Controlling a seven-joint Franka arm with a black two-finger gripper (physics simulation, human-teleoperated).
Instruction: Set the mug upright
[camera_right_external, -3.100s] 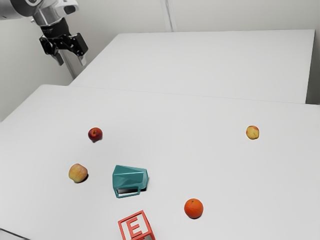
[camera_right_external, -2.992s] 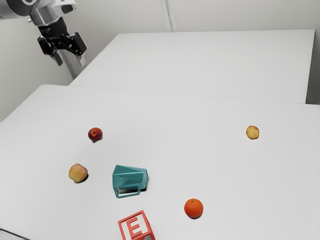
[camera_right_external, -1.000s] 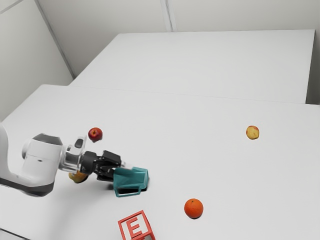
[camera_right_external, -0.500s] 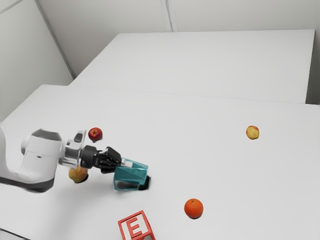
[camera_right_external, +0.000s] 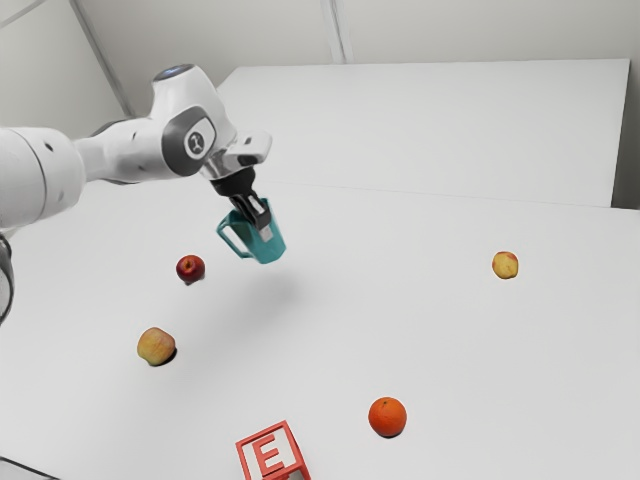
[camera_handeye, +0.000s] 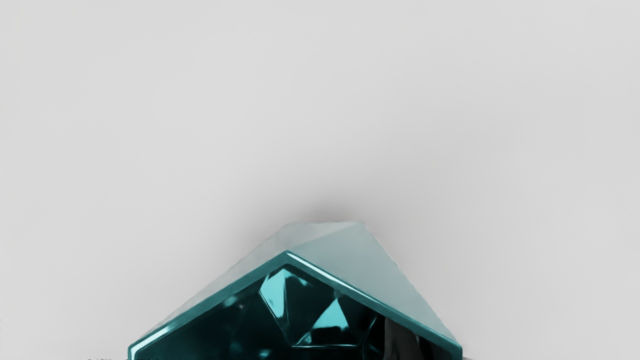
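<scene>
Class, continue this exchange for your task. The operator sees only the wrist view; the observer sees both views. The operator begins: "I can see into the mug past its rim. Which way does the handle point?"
Observer: The handle of the teal mug points toward the exterior view's left.
Operator: Is the mug resting on anything?
Observer: No, the gripper holds it up in the air, above the table.
Operator: Which fruit looks nearest to it?
Observer: In the exterior view, the dark red apple, which lies on the table toward that view's left from the mug.
</scene>
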